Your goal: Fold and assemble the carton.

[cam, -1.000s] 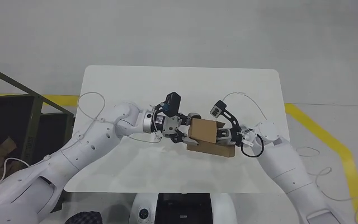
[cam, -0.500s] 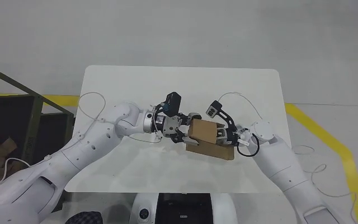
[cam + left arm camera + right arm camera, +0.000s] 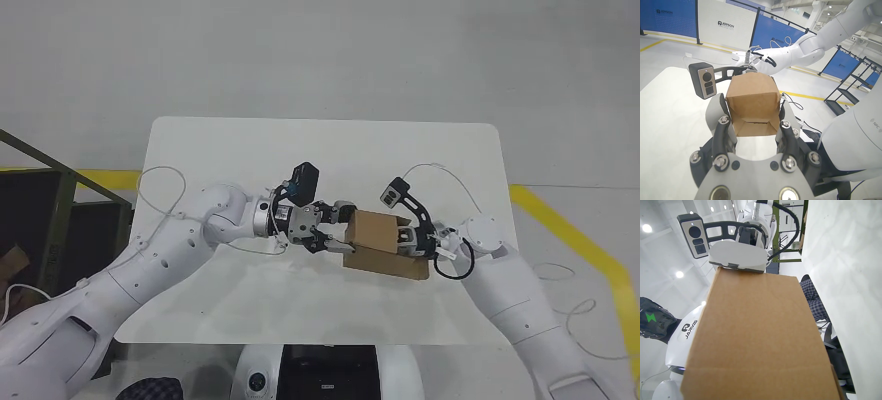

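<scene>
A brown carton (image 3: 378, 236) is held above the white table (image 3: 220, 150), lying lengthwise between my two arms. My left gripper (image 3: 330, 236) is at its left end. In the left wrist view the carton (image 3: 753, 98) shows its open end, with flaps folded inward deep inside, and my left gripper (image 3: 752, 106) is partly closed on it, one finger (image 3: 723, 106) pressed on each side wall. My right gripper (image 3: 408, 240) is at the carton's opposite end, largely hidden by the cardboard. A flat carton panel (image 3: 757, 332) lies close before the right wrist camera.
Thin white cables loop over the table at the left (image 3: 165, 185) and right (image 3: 440, 172). A dark green rack (image 3: 40, 210) stands off the table's left edge. Bare tabletop lies behind and to both sides of the carton.
The carton and my right gripper have shifted slightly to the right. My left gripper stayed in place at the carton's end.
</scene>
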